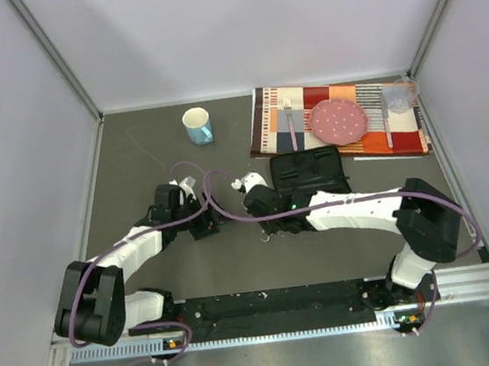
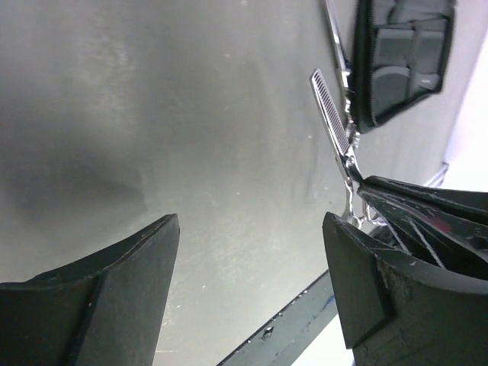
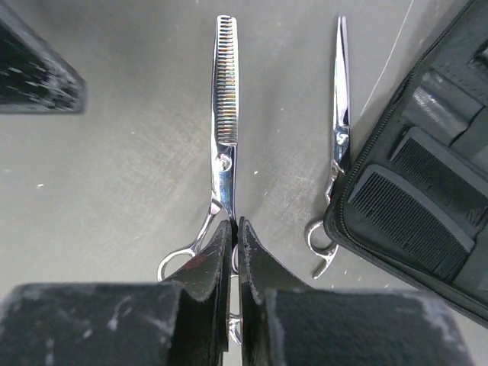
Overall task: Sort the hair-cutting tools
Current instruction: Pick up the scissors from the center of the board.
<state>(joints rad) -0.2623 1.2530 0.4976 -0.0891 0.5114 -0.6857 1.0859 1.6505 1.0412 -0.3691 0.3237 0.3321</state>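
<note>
The right claw [image 3: 233, 227] is clamping the toothed scissors [image 3: 224, 91] by the handle, blades pointing ahead; plain scissors [image 3: 341, 99] are lying just right of it. The left claw [image 2: 250, 229] is gaping wide.

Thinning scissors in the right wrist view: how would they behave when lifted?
The thinning scissors look like rigid polished metal, so probably stiff but slippery. The right gripper pinches only the shank near the handles, so the toothed blade may tilt down.

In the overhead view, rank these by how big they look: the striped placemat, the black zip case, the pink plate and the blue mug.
1. striped rectangular placemat
2. black rectangular zip case
3. round pink dotted plate
4. light blue mug
The case only modestly outsizes the plate.
</note>
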